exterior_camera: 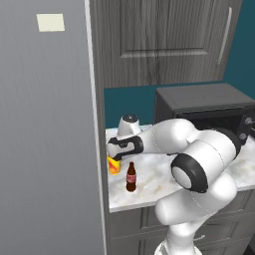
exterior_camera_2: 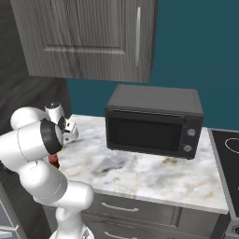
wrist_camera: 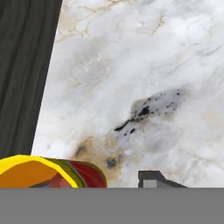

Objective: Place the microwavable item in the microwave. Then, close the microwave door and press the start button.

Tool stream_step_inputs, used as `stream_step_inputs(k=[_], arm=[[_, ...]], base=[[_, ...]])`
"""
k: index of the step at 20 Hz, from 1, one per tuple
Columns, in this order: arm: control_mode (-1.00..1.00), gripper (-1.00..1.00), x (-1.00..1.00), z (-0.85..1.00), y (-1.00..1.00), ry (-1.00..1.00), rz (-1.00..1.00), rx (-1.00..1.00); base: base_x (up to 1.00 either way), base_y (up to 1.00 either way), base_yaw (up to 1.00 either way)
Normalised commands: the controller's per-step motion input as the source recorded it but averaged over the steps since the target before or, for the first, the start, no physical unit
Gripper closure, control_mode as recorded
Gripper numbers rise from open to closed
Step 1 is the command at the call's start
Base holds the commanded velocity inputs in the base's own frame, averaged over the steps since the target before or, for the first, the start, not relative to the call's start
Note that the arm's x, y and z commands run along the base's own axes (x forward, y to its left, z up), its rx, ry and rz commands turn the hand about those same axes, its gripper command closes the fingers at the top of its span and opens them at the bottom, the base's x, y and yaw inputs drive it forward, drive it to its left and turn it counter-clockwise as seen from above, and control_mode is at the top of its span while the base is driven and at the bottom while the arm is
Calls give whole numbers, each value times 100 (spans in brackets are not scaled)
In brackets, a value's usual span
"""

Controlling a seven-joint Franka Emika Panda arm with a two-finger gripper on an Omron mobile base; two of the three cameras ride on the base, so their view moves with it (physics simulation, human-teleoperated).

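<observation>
The microwavable item, a small yellow cup with a red-orange mark, stands at the left end of the marble counter. My gripper hangs right over it, pointing down. In the hand view the cup's yellow rim sits at the bottom left. One dark fingertip stands just right of it, with a strip of counter between them. The other fingertip is hidden behind the cup. The jaws stand apart. The microwave and the microwave door are in view at the back right.
A brown cola bottle stands just right of the cup, near the counter's front edge. A dark microwave with round knobs sits at the back right. A tall grey panel borders the counter's left end. A cooktop lies far right.
</observation>
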Motion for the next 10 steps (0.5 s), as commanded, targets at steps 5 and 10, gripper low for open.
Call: stream_step_inputs(k=[5,10], arm=[[-100,100,-3,0,0,-1,3,0],[-100,100,-15,9,-16,-20,0,3]], base=[[0,0,0],[0,0,0]])
